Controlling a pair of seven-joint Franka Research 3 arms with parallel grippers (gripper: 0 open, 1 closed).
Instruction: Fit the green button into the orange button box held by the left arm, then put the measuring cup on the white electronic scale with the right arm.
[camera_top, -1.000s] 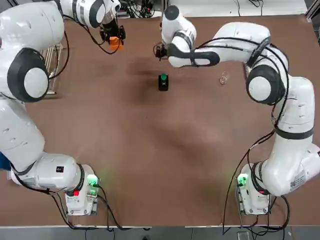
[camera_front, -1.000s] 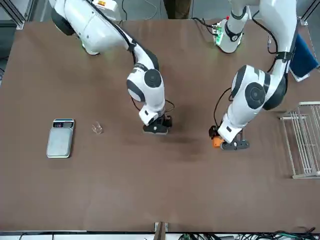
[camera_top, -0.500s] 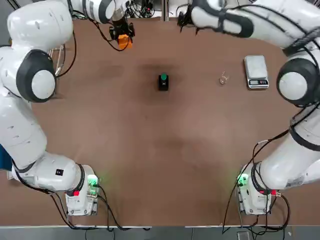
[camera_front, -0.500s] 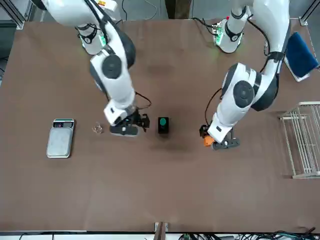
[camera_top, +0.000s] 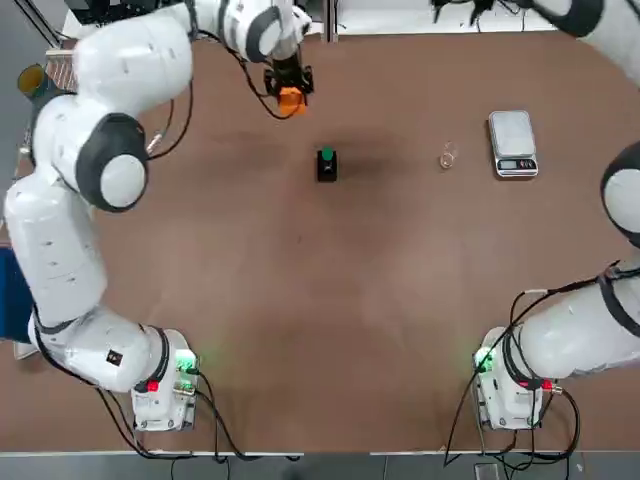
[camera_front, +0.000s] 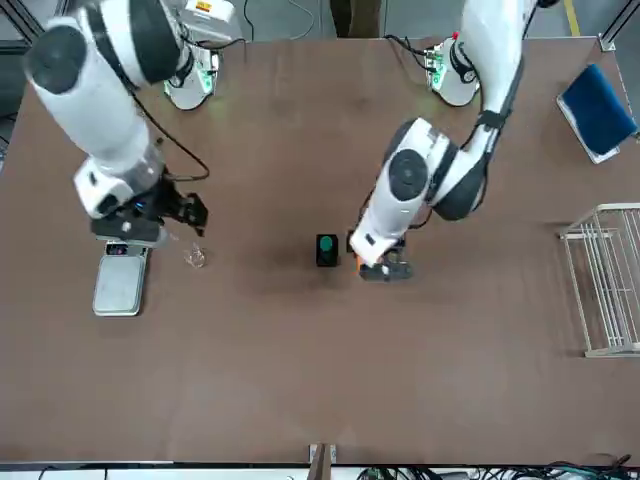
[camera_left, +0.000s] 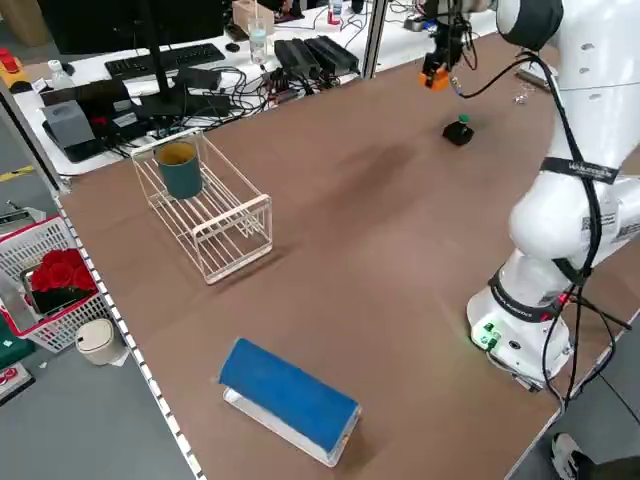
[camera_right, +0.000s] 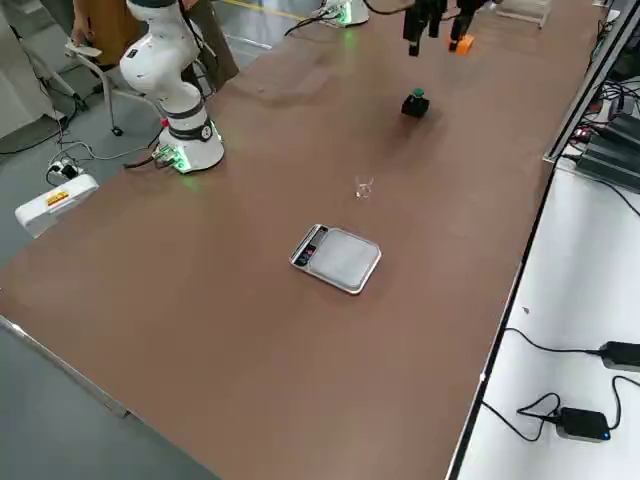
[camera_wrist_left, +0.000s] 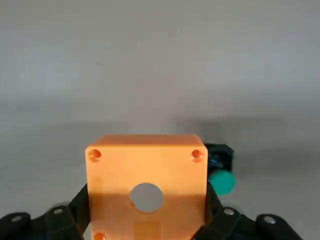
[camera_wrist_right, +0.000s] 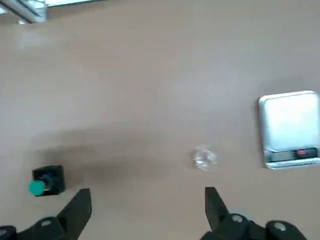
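From the top, the green button (camera_top: 327, 155) is sitting on a chunky black block (camera_top: 327, 171), my landmark; the smooth metal-plated scale (camera_top: 513, 144) and glassy little measuring cup (camera_top: 447, 156) are off to its right. Left wrist view: the left gripper (camera_wrist_left: 147, 209) is gripping the matte orange box (camera_wrist_left: 147, 172) near the block. Right wrist view: the right gripper (camera_wrist_right: 148, 202) is hanging wide open, empty, above the block's scale side.

Setting: robotics lab. Indicators: two robot arms mounted at a brown tabletop (camera_top: 330, 320); adjoining white desk (camera_right: 560, 400) with cables and power adapters; monitor (camera_left: 140, 25) and keyboard (camera_left: 165, 60) behind.
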